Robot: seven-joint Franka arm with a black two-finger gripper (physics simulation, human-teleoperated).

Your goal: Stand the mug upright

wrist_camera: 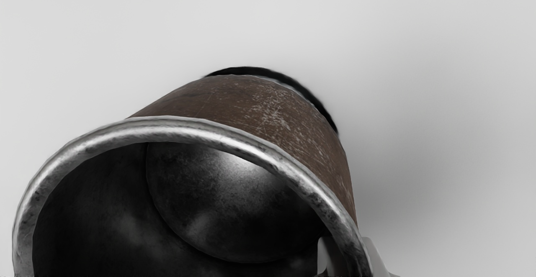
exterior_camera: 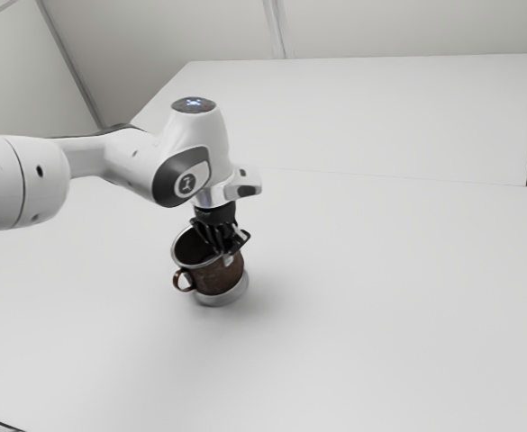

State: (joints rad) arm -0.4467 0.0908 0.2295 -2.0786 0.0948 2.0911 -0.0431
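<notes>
Claw (exterior_camera: pixel 228 258) pinches the mouth-up mug (exterior_camera: pixel 216 277) by its rim (wrist_camera: pixel 234 143), one finger (wrist_camera: pixel 323 254) inside, presumably to govern its tilt.

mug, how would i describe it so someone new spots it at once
On the pale table, follow the white arm down to its black gripper. The mug is pinched there by its wall. Its scratched brown body, silvery rim and looped handle set it apart from the gripper.

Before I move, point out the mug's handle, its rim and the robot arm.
Handle (exterior_camera: pixel 177 281): exterior view, on the outer curve of its loop.
Rim (wrist_camera: pixel 180 129): wrist view, on its shiny metal.
Robot arm (exterior_camera: pixel 135 164): exterior view, on its white casing.
</notes>
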